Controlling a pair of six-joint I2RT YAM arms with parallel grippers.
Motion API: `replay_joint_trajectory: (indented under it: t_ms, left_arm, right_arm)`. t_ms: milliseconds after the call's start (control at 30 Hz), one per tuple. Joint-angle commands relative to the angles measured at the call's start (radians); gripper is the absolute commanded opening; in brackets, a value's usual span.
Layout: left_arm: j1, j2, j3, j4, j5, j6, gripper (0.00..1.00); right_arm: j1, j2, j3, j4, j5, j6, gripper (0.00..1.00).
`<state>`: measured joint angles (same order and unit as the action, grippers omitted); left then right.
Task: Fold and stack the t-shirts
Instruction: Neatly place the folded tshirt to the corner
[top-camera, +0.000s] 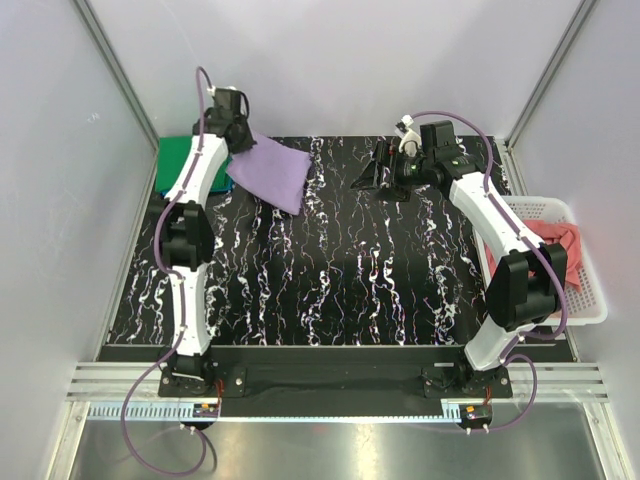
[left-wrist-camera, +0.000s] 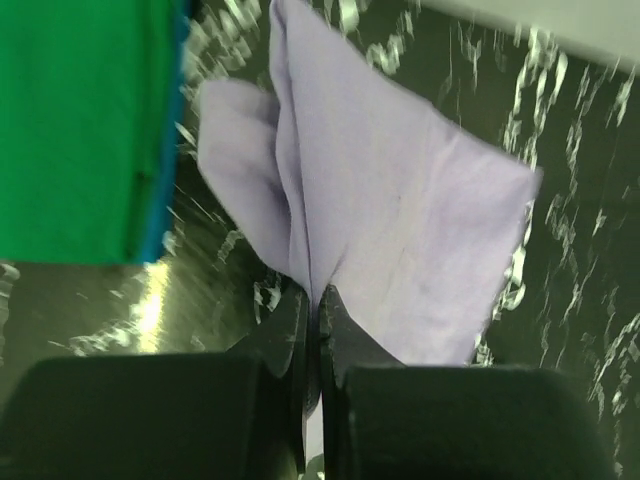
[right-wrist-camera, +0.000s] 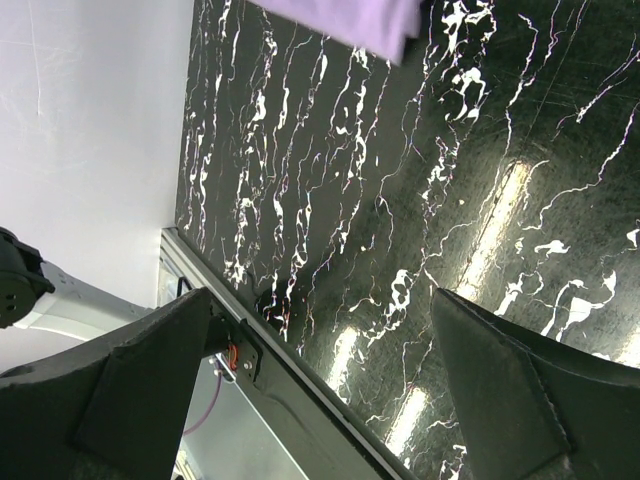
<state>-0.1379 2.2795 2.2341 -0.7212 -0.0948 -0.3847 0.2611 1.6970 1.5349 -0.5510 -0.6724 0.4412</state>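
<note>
A folded light purple t-shirt hangs tilted over the back left of the table. My left gripper is shut on its back left corner, with cloth pinched between the jaws. Just left of it lies a folded bright green t-shirt, and a blue t-shirt's edge shows under it. A salmon pink t-shirt lies crumpled in the basket. My right gripper hovers open and holds nothing at the back centre-right. A corner of the purple t-shirt shows at the top of the right wrist view.
A white lattice basket stands off the table's right edge beside the right arm. White walls close in the back and both sides. The black marbled tabletop ends at a metal rail along the front.
</note>
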Motion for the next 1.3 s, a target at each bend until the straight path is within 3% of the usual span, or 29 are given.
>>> replay_joint_trajectory:
  t_ms: [0, 500, 633, 833, 1133, 1167, 1200, 1267]
  left_arm:
    - [0.040, -0.028, 0.114, 0.043, -0.065, 0.000, 0.00]
    - [0.118, -0.081, 0.098, 0.169, -0.109, 0.153, 0.00]
    - [0.136, -0.083, 0.082, 0.250, -0.040, 0.216, 0.00]
    - [0.254, -0.029, 0.140, 0.266, 0.026, 0.202, 0.00]
    - [0.377, 0.037, 0.024, 0.304, 0.029, 0.207, 0.01]
    - [0.389, 0.067, 0.032, 0.308, 0.017, 0.182, 0.09]
    - [0.406, 0.077, 0.033, 0.316, 0.009, 0.170, 0.37]
    - [0.411, 0.086, 0.042, 0.300, -0.031, 0.153, 0.55]
  right_arm:
    - [0.003, -0.039, 0.022, 0.020, 0.005, -0.016, 1.00]
    - [0.003, 0.036, 0.093, 0.023, -0.015, -0.022, 1.00]
    - [0.003, 0.049, 0.100, 0.025, -0.016, -0.022, 1.00]
    - [0.003, 0.061, 0.103, 0.017, -0.021, -0.029, 1.00]
    - [0.003, 0.064, 0.083, -0.003, -0.001, -0.056, 1.00]
    - [0.004, 0.066, 0.083, -0.007, -0.001, -0.058, 1.00]
    - [0.003, 0.064, 0.085, -0.021, 0.000, -0.064, 1.00]
    - [0.003, 0.059, 0.082, -0.024, 0.020, -0.073, 1.00]
